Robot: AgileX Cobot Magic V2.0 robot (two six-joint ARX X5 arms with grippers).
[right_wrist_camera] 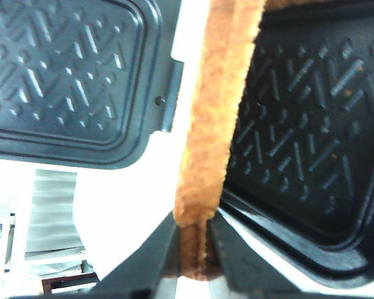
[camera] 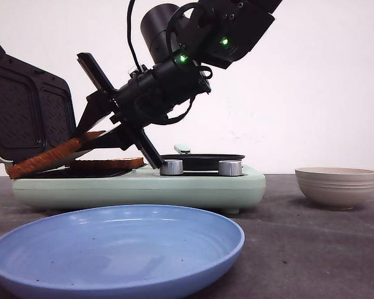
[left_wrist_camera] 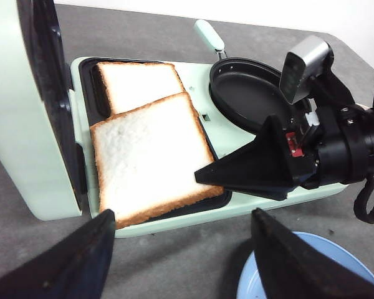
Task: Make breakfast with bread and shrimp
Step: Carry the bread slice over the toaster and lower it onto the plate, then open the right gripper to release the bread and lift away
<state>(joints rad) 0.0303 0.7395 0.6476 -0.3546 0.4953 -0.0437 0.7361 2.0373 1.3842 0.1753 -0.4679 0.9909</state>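
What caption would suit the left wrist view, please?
Right gripper lifts one bread slice off the sandwich maker.

Dark grey table [camera: 311, 249] under mint sandwich maker [camera: 143, 187], blue plate [camera: 112, 249], beige bowl [camera: 336, 185]

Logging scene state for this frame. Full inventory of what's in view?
bread: two slices, white with golden crust; one flat on the grill plate, the other tilted over it, its edge pinched by the right hand
sandwich maker: one, mint green, lid open, on the table
pan: one, black, round, in the maker's other bay, no food seen in it; mint handle
knobs: two, silver, on the maker's front
plate: one, blue, nearest the camera
bowl: one, beige, on the right
table: dark grey
shrimp: not visible
left hand: open, holding nothing
right hand: shut on the tilted slice
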